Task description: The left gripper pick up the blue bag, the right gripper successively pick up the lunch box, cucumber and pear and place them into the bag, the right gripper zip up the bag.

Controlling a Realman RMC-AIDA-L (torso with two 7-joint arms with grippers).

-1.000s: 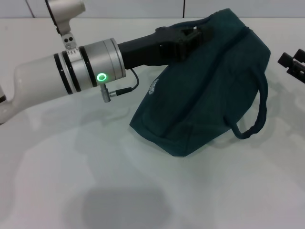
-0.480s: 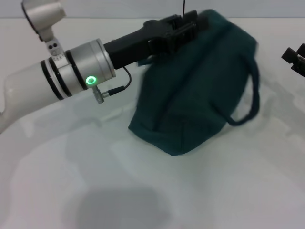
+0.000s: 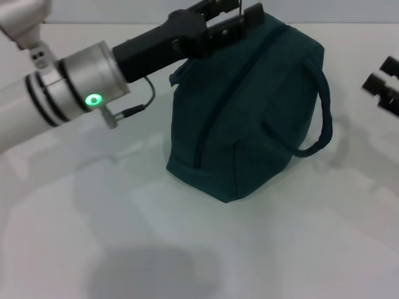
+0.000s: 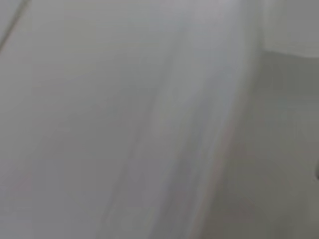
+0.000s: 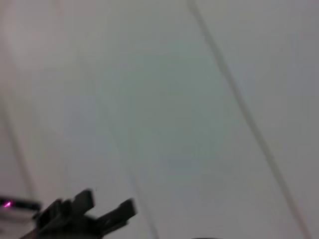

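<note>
The large dark teal-blue fabric bag [image 3: 249, 106] stands upright on the white table [image 3: 124, 237], its bottom edge resting on the tabletop and one loop handle hanging down its right side. At the bag's top rim, the left gripper [image 3: 234, 18], a black two-fingered claw on a white arm with a silver cylindrical section (a green light glows on it), has its fingers opening wide at the bag's upper edge. The right gripper [image 3: 381, 87], also black, sits well apart from the bag, off its right side; its fingers are parted.
</note>
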